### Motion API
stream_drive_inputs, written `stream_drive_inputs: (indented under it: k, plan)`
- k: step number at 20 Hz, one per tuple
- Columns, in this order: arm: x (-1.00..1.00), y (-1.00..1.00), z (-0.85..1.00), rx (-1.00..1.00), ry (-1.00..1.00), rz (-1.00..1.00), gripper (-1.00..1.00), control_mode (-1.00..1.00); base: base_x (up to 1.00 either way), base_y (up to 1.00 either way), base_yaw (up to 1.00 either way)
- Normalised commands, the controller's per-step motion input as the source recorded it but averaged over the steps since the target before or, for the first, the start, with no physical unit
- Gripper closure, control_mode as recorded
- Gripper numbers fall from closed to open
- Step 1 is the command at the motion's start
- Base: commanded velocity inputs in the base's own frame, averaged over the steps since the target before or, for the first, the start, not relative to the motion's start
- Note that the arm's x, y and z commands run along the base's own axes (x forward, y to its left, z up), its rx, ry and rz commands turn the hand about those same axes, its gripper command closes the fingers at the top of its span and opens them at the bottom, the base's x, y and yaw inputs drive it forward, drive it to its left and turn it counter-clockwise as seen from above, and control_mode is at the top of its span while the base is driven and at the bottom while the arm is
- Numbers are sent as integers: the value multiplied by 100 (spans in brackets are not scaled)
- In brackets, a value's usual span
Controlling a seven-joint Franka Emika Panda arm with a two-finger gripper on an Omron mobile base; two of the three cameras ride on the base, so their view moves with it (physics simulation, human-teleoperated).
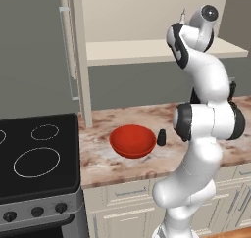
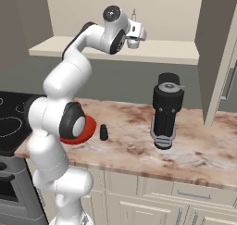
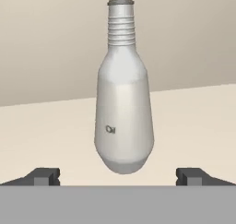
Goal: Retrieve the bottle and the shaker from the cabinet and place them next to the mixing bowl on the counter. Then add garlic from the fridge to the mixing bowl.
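The whitish-grey bottle [image 3: 123,112] stands upright on the cream shelf of the cabinet [image 1: 132,51], close in front of my hand. My gripper [image 3: 118,176] is open, one fingertip on each side of the bottle's base, without touching it. In the right base view the bottle's thin neck [image 2: 134,13] pokes up behind my hand at shelf height. The small black shaker [image 1: 161,137] stands on the counter [image 1: 98,158] just right of the red mixing bowl [image 1: 132,140]. My arm partly hides the bowl [image 2: 88,127] in the right base view, with the shaker [image 2: 104,132] beside it.
A tall black coffee machine [image 2: 166,110] stands on the counter to the right of the shaker. The black stovetop [image 1: 37,154] adjoins the counter on the left. Tall beige side panels [image 1: 81,60] [image 2: 215,57] flank the cabinet shelf.
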Motion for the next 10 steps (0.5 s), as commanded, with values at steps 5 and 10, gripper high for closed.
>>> stream_drive_inputs:
  k: [5,10]
  plan:
    - [36,-9,-7,1,0,0,-100,-100,0,0,0]
    - [13,0,-13,0,0,0,-100,-100,0,0,0]
